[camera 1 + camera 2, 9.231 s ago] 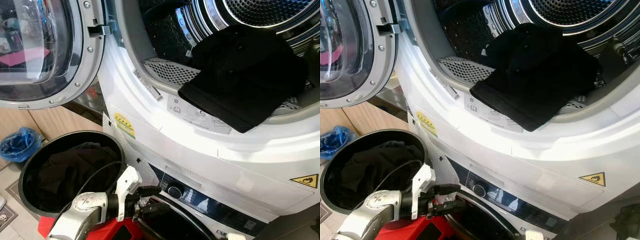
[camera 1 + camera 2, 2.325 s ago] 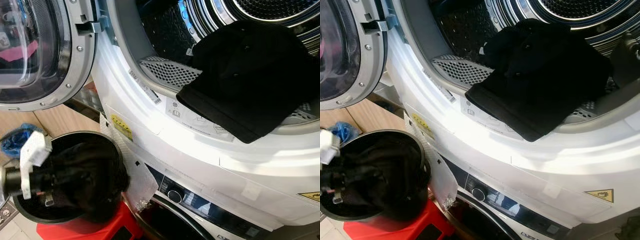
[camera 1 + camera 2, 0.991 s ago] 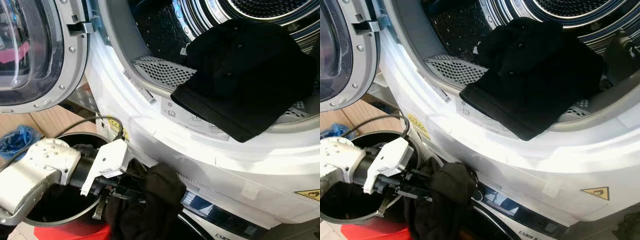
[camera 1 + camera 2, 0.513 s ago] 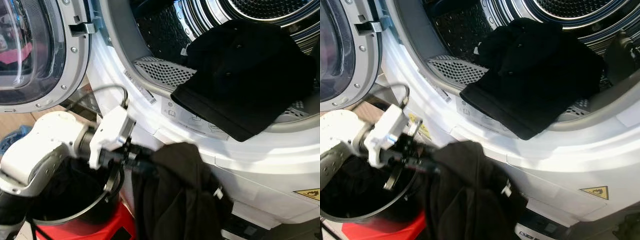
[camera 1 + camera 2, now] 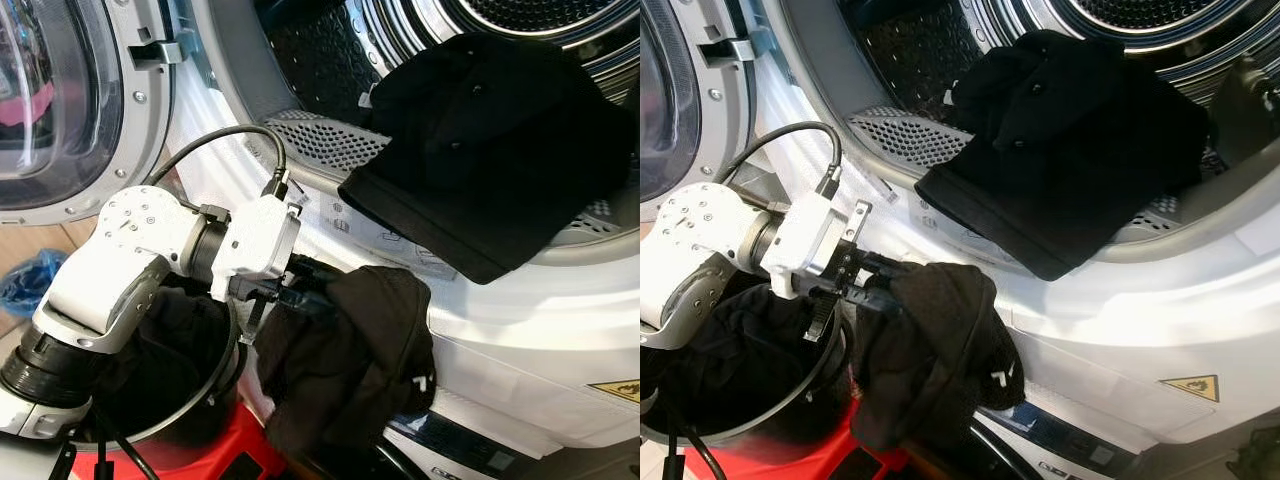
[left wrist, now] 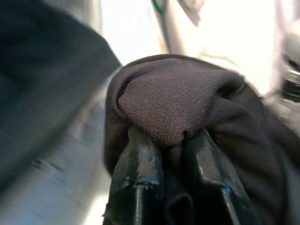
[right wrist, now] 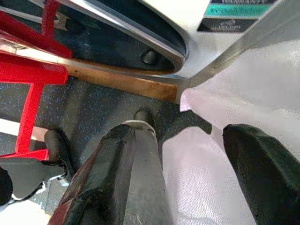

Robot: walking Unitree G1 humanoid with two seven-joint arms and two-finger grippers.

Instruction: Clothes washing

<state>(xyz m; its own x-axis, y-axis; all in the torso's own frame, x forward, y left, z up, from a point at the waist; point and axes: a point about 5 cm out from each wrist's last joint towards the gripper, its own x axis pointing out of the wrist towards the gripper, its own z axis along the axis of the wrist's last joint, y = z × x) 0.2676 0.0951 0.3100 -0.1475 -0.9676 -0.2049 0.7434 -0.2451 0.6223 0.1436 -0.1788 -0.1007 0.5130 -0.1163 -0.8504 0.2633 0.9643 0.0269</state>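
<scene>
Pinched between the closed fingers of the left gripper (image 5: 300, 290), a dark garment (image 5: 350, 360) is held below the drum opening (image 5: 330, 140), not yet loaded inside.

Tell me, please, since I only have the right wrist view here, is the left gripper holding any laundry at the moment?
Observer: Yes. The left gripper is shut on a dark garment, with a fold of the fabric pinched between its fingers.
Operator: Thank you. Where is that garment relative to the machine?
Observer: It hangs against the white front of the dryer, below the open drum mouth and beside the black basket.
Operator: Is anything already in the drum opening?
Observer: A black garment lies draped over the lower rim of the opening, partly inside and partly hanging out.
Operator: And the door?
Observer: The round door stands swung open to the robot's left.
</scene>
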